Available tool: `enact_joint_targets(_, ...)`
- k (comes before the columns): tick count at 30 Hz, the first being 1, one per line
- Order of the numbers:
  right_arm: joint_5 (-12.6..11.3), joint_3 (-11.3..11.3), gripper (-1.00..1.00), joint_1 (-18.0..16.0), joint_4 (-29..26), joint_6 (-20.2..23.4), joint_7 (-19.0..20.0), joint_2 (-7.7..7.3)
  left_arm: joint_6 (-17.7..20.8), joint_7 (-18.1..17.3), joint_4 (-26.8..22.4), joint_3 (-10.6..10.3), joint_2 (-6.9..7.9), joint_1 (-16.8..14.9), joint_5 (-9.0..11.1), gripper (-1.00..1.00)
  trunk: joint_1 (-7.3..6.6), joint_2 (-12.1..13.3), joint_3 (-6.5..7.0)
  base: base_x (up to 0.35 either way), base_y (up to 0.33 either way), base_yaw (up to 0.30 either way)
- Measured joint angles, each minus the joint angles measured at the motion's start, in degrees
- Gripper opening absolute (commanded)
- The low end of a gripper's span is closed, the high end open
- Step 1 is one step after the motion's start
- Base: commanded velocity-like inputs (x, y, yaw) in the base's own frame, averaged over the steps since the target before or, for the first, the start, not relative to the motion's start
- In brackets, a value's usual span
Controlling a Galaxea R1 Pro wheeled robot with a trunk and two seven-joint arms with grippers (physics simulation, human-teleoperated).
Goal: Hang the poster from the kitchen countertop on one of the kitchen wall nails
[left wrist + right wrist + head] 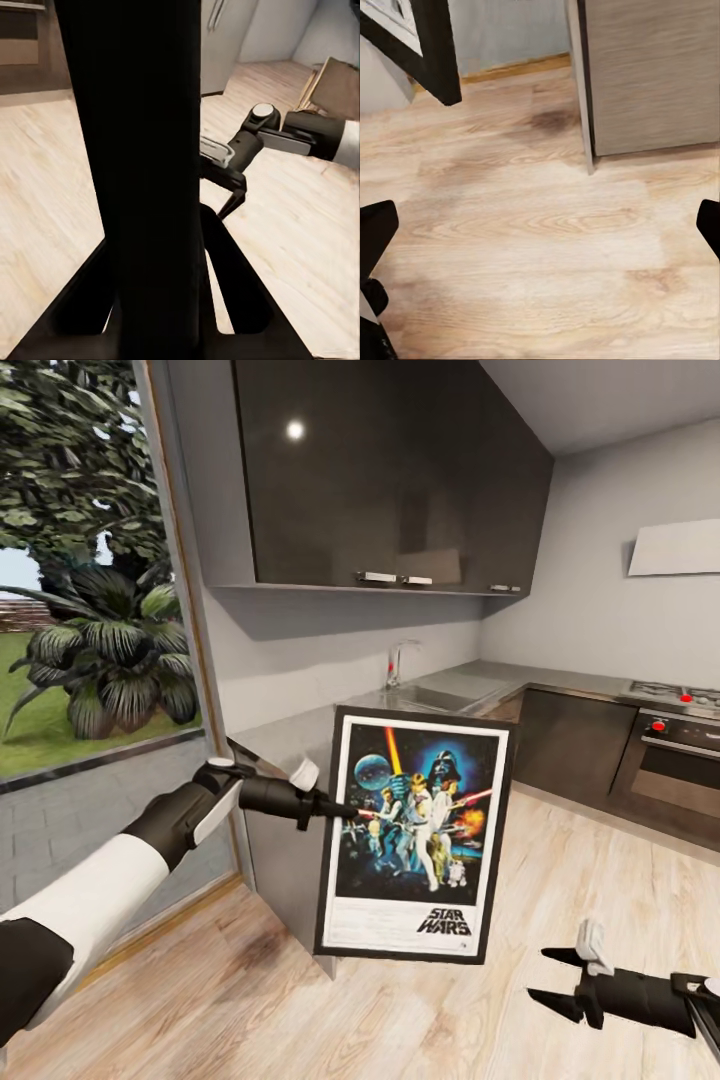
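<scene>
While left fingers [340,810] grip black-framed Star Wars poster [415,835] upright above pale wood floor [400,1010], right fingers [552,975] are spread wide, w/ nothing between.

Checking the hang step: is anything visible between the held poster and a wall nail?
No nail can be made out in these pictures, so the path cannot be judged. The left gripper holds the poster upright off the countertop, over the floor.
</scene>
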Motion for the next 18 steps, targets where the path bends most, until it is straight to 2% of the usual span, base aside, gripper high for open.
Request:
enact_joint_targets(2,0.02,-0.31,1.0,-1.58,-0.04,1.79,2.07,-0.78,-0.4,-1.29,0.0,-0.62,0.02,-0.01,-0.04,-1.0,0.0,0.0,0.0,0.0,0.0,0.0)
enact_joint_targets(6,0.15,-0.45,1.0,-3.16,-0.14,3.88,3.48,-1.25,-1.68,-2.08,0.29,-1.08,0.04,0.56,-0.08,-1.0,0.0,0.0,0.0,0.0,0.0,0.0)
enact_joint_targets(10,0.21,-0.44,1.0,-3.36,-0.59,4.5,4.3,-1.3,-2.04,-2.17,0.59,-1.83,0.04,1.19,-0.08,-1.0,0.0,0.0,0.0,0.0,0.0,0.0)
enact_joint_targets(14,0.29,-0.43,1.0,-3.47,-2.02,4.83,8.79,-1.33,-2.42,-2.23,0.88,-4.36,0.04,1.69,-0.08,-1.0,0.0,0.0,0.0,0.0,0.0,0.0)
enact_joint_targets(18,0.42,0.03,1.0,-3.52,-3.37,4.94,10.55,-1.3,-2.51,-2.24,0.93,-5.18,-0.01,1.81,-0.05,-1.0,0.0,0.0,0.0,0.0,0.0,0.0)
